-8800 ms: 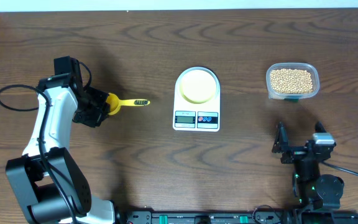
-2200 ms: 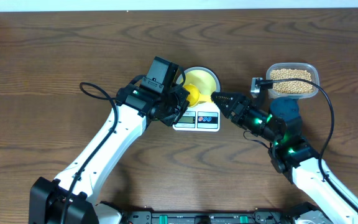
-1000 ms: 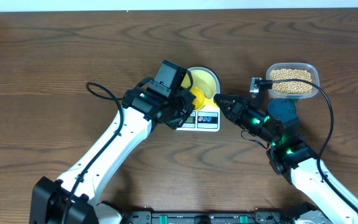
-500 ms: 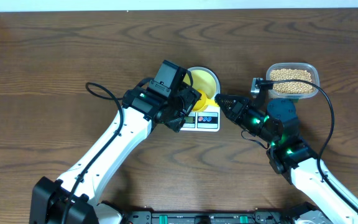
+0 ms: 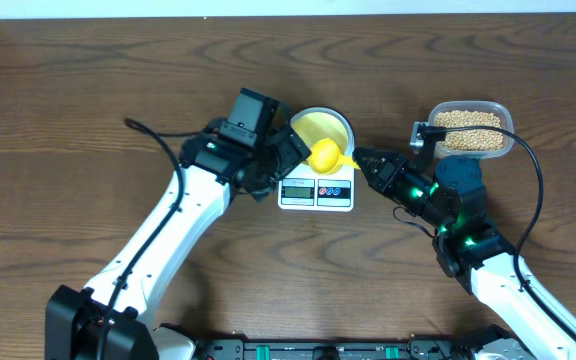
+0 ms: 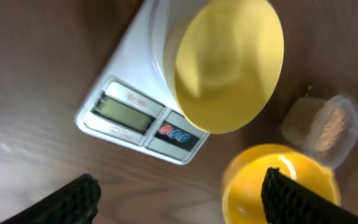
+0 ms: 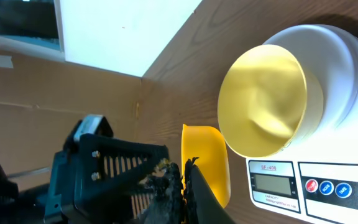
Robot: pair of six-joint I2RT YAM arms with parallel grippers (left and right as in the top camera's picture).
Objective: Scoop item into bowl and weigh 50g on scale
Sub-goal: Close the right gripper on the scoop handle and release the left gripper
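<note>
Tabletop [image 5: 88, 90]: scoop [image 5: 323, 156] (R hand [image 5: 355, 157] pinching) over bowl [image 5: 314, 127] rim.

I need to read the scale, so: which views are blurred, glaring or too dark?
Left wrist: soft throughout, scale display unreadable, beans a smear. Right wrist: sharpest, scale label crisp, white wall behind blown out. Overhead: evenly lit, no glare, display too small to read.

Surface [image 5: 88, 90] is dark brown wood grain. White scale [image 5: 315, 193] lies flat on it near centre, display toward the near edge. Clear plastic container [image 5: 471, 104] sits far right, well apart from the scale.
</note>
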